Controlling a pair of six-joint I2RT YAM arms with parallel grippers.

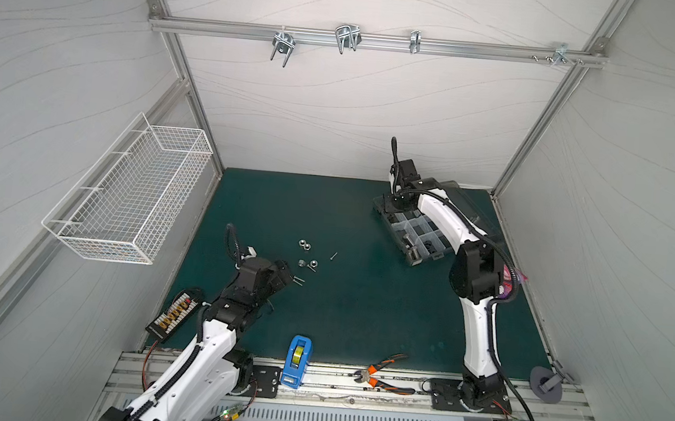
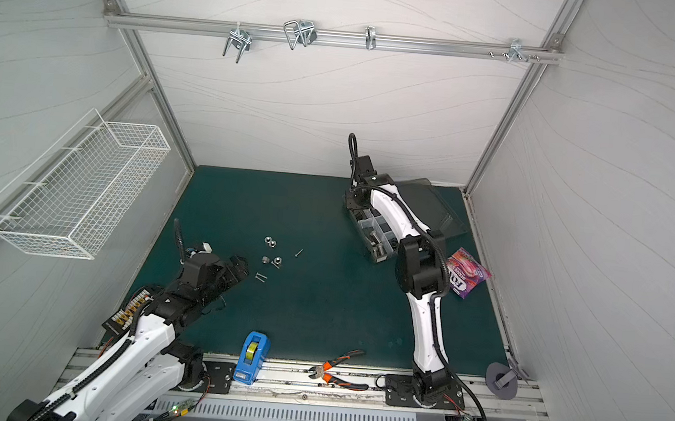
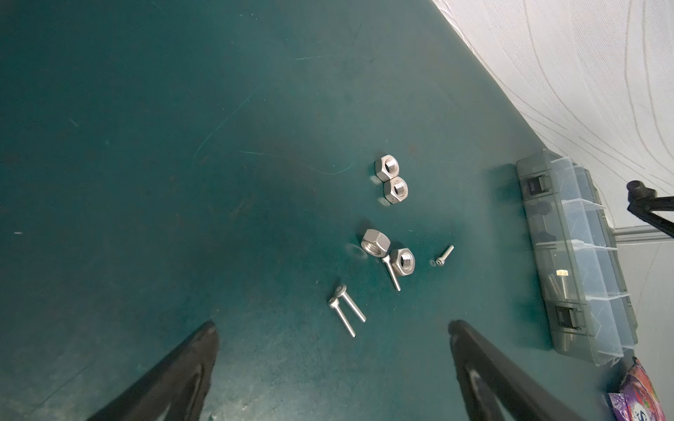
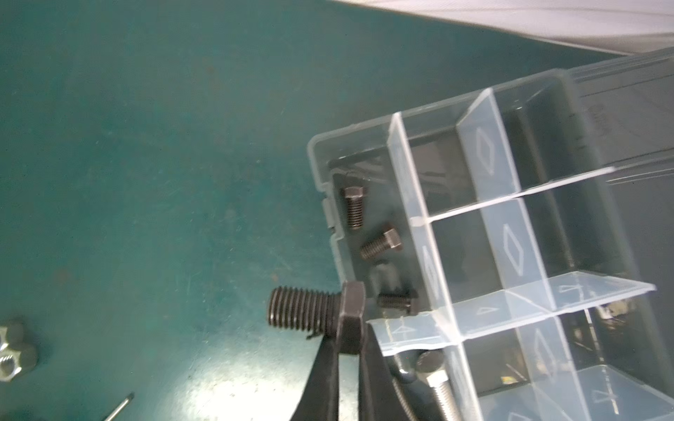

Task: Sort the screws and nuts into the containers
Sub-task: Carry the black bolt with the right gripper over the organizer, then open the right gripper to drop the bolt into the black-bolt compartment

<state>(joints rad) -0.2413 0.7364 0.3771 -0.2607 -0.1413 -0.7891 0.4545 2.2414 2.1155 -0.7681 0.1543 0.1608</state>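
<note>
Clamped by its hex head in my right gripper (image 4: 348,339), a black bolt (image 4: 302,310) is sticking out sideways, its thread pointing away from the organizer box (image 4: 321,153) and out over the green mat (image 4: 146,145); my jaws there are squeezing tight on that head. The head is hanging right at the outer wall of the corner compartment (image 4: 343,262), where three other black bolts (image 4: 381,244) are lying. A silver bolt (image 4: 439,390) is resting in the next compartment along. My left gripper (image 3: 332,326) is hovering over the mat with its jaws standing wide apart, holding nothing. Two thin screws (image 3: 346,310) are lying side by side just ahead of the gap between those jaws, not touching them. Beyond them four silver nuts (image 3: 395,189) are sitting in two pairs, a third screw (image 3: 392,273) is lying against the nearer pair, and a short screw (image 3: 445,255) is lying just beside them
</note>
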